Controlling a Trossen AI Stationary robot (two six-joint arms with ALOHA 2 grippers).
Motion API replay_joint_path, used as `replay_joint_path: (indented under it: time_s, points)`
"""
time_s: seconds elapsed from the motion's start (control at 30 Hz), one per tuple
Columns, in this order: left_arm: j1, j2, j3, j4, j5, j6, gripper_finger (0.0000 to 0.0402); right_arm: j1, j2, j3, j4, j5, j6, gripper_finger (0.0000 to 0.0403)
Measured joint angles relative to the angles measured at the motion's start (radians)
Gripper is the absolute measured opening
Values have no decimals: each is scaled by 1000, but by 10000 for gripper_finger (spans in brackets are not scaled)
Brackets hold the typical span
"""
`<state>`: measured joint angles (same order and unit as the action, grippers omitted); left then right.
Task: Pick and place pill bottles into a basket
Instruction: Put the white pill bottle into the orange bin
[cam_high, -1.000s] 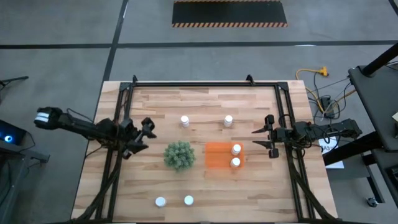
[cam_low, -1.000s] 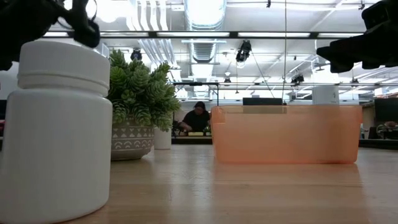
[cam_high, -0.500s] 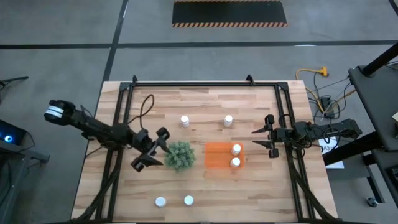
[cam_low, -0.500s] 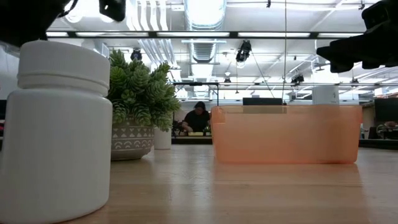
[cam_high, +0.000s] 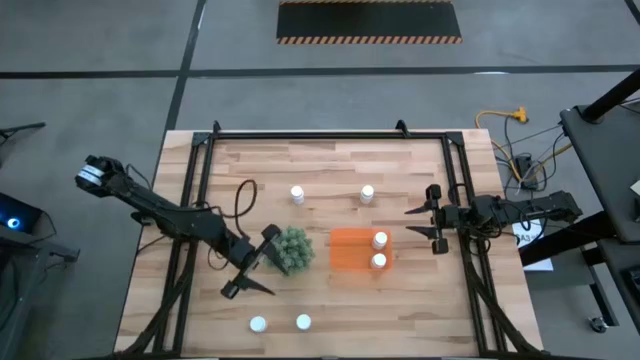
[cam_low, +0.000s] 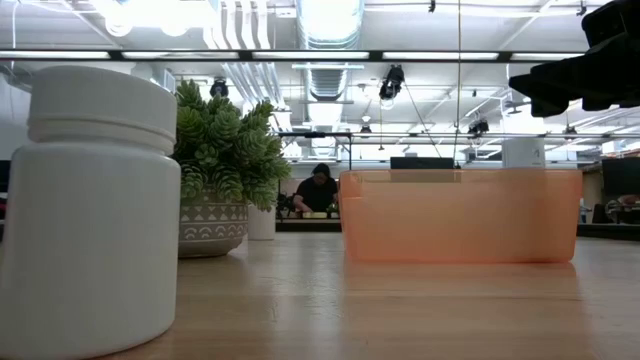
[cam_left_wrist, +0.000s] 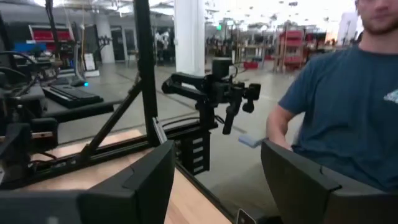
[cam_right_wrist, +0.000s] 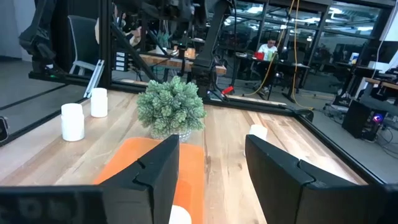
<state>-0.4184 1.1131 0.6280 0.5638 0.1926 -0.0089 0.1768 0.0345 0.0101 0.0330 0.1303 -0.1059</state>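
The orange basket (cam_high: 350, 250) stands mid-table with two white pill bottles (cam_high: 379, 250) inside at its right end. Two more bottles stand behind it (cam_high: 297, 194) (cam_high: 367, 193), and two stand near the front edge (cam_high: 258, 324) (cam_high: 303, 322). My left gripper (cam_high: 257, 267) is open and empty above the table, just left of and nearer than the green plant (cam_high: 290, 250). My right gripper (cam_high: 424, 224) is open and empty, just right of the basket. In the right wrist view the basket (cam_right_wrist: 158, 163) lies below the open fingers.
The potted plant (cam_low: 222, 165) stands left of the basket (cam_low: 460, 215). A front bottle (cam_low: 90, 210) fills the low view's left. Black frame rails (cam_high: 195, 200) run along the table's sides and back. A person in a blue shirt (cam_left_wrist: 348, 112) sits beyond the table.
My left gripper has swung from the table's left rail toward the right and near edges, passing the plant's left side, and has gone out of the low view's top left. It stays open. My right arm and the bottles have kept still.
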Motion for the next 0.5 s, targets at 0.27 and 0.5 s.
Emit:
replay_joint_path:
  time_s: [0.27, 0.5]
  points:
    - [-154, 5, 85, -143, -157, 105, 221, 0, 0, 0, 0, 0, 0, 172]
    - [-258, 4, 113, -215, -230, 122, 221, 0, 0, 0, 0, 0, -2, 171]
